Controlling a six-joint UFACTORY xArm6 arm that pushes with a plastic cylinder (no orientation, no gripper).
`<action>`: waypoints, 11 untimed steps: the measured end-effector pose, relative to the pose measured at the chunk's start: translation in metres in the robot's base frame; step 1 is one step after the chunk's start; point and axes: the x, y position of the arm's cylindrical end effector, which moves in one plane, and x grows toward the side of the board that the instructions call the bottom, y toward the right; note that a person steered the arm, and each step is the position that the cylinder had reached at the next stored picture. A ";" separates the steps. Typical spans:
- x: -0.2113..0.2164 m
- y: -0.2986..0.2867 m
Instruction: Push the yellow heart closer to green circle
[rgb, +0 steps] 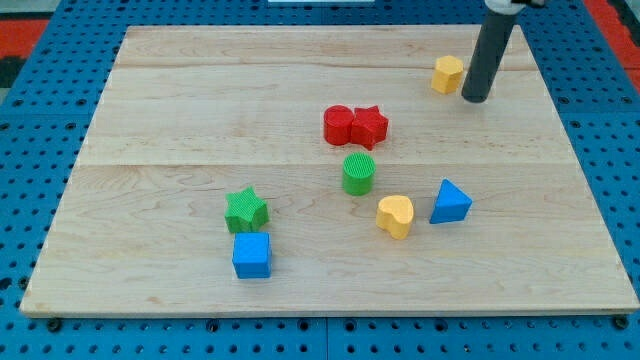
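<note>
The yellow heart (396, 215) lies on the wooden board right of centre toward the view's bottom. The green circle (358, 173) stands just up and left of it, a small gap apart. My tip (475, 99) is at the view's upper right, far above the heart and just right of a yellow hexagon block (448, 74).
A blue triangle (450, 202) lies right of the heart. A red circle (339, 125) and a red star (370, 126) touch above the green circle. A green star (246, 210) and a blue cube (251, 255) sit at the lower left. The board's edge (330, 313) runs along the bottom.
</note>
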 end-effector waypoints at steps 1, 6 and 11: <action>-0.035 -0.022; 0.098 0.053; 0.207 -0.102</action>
